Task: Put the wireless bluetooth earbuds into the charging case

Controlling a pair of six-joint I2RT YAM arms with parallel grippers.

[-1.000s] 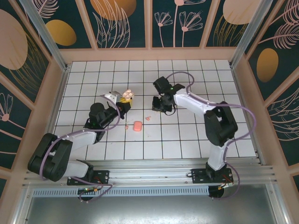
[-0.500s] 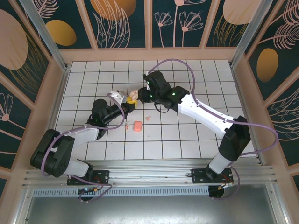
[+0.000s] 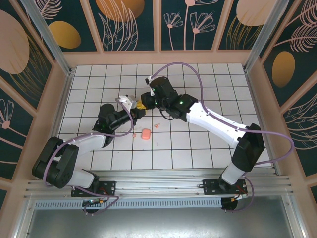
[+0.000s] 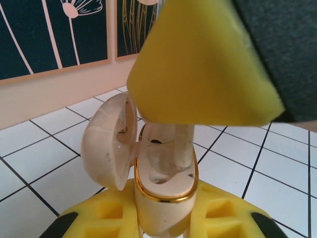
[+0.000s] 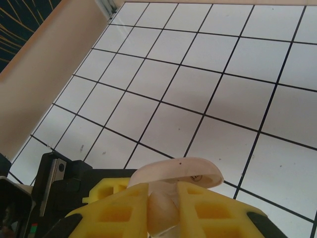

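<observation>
The left gripper (image 4: 161, 220) is clamping its yellow, ribbed plastic fingers (image 4: 99, 218) tight around the lower body of the charging case (image 4: 166, 183) and holding it upright. The case is showing as a glossy pale-pink shell, rounded like a pebble, with a thin gold band running round its mouth. Its domed lid (image 4: 106, 144) is hanging open on the case's left side.

Directly above the case, a blunt yellow wedge of the right gripper's finger (image 4: 198, 64) is blocking the view of the upper opening. In its own wrist view the right gripper (image 5: 161, 198) is pinching its jaws nearly closed on one earbud (image 5: 161, 208), a small, smooth, translucent pale-pink piece. A pale stem is reaching down into the case's moulded tray, and I cannot tell whether it is seating fully.

On the white gridded tile table (image 3: 208, 144), nearer the arm bases than the case, a tiny pink bit (image 3: 133, 135) is lying just left of a salmon-pink rounded box (image 3: 145, 134), and a second tiny pink bit (image 3: 157, 125) is lying just to its right.
</observation>
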